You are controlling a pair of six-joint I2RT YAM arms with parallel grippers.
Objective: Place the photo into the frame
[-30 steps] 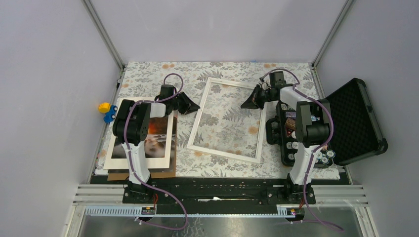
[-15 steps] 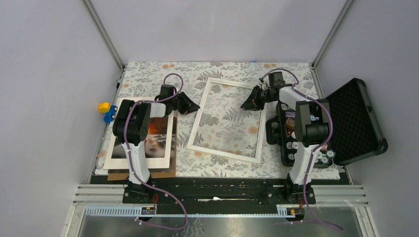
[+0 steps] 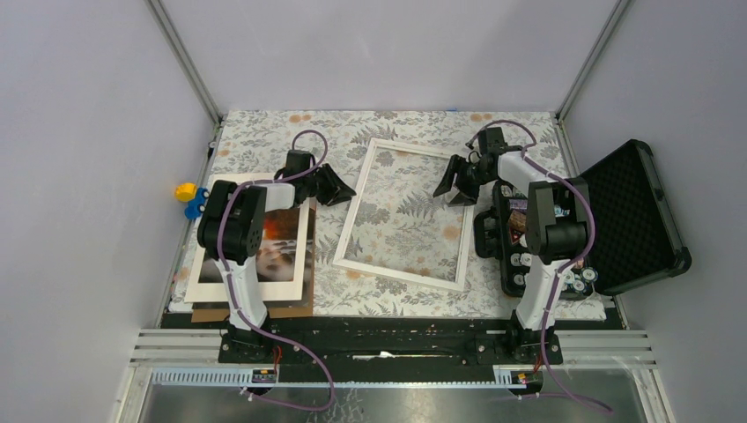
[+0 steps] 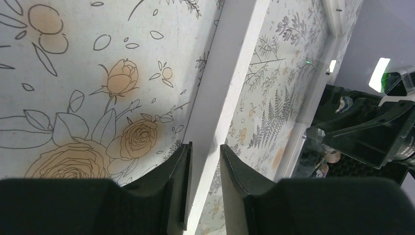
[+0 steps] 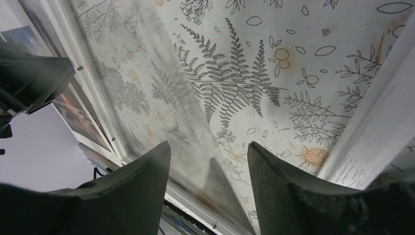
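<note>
The white frame (image 3: 401,274) lies flat on the flowered cloth in the middle. My left gripper (image 3: 342,191) sits at its left rail. In the left wrist view the rail (image 4: 230,73) runs between my fingers (image 4: 204,145), with a thin gap on the right side, so the jaws stand slightly open astride it. My right gripper (image 3: 454,187) hovers open over the frame's right part, inside its right rail (image 5: 381,122), with only cloth between the fingers (image 5: 209,144). The photo (image 3: 280,233), dark with an orange glow, lies at the left under a white mat, partly hidden by my left arm.
The white mat (image 3: 211,273) rests on a brown board (image 3: 207,313) at the near left. An open black case (image 3: 634,211) holding small parts stands at the right edge, close to my right arm. A yellow and blue toy (image 3: 187,198) lies beyond the cloth's left edge.
My right gripper has opened wide and shifted slightly right. My left jaws have widened a little. The frame has stayed in place.
</note>
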